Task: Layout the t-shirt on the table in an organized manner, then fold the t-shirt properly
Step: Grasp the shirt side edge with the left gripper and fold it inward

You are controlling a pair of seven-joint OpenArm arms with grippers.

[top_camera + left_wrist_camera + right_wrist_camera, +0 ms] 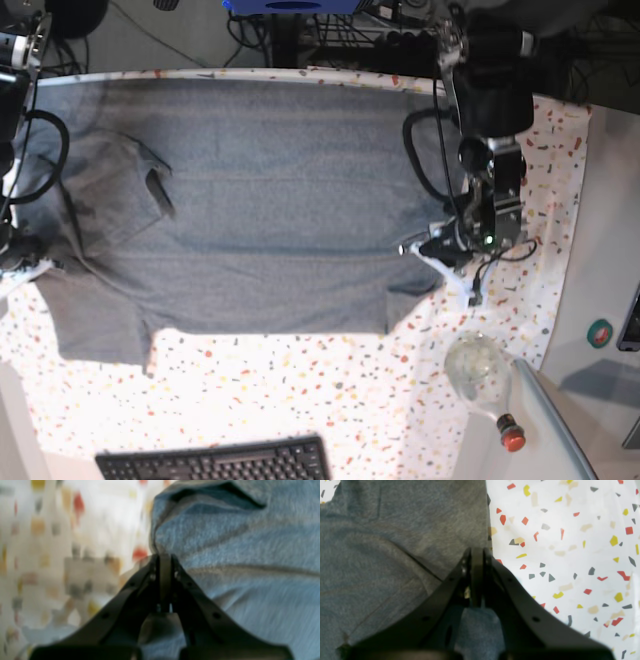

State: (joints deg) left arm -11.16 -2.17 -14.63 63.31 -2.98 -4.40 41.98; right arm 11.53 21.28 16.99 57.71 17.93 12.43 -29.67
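The grey t-shirt [250,200] lies spread flat across the speckled bench [330,390], filling most of the far half of the base view. Its collar end is toward that view's left and its hem toward the right. One sleeve [100,315] extends toward the near edge at the left. A small dark fold [160,190] stands up from the fabric near the collar end.

The left gripper [165,555] sits at the hem side of the garment, on the base view's right. Its jaws are together, clamped on the fabric edge. In the left wrist view the cloth bunches into a pinch directly at the tips, with a raised fold [225,495] beyond. This view is blurred.

The right gripper [477,548] sits at the collar side, mostly beyond the base view's left border. Its jaws are together at the garment's straight edge, where fabric meets bare bench. Grey fabric shows between the finger bases, so the jaws are clamped on the t-shirt.

A black keyboard [215,462] lies at the near edge of the bench. A clear round object [478,366] rests near the right corner, with a red button [512,437] just beside it.
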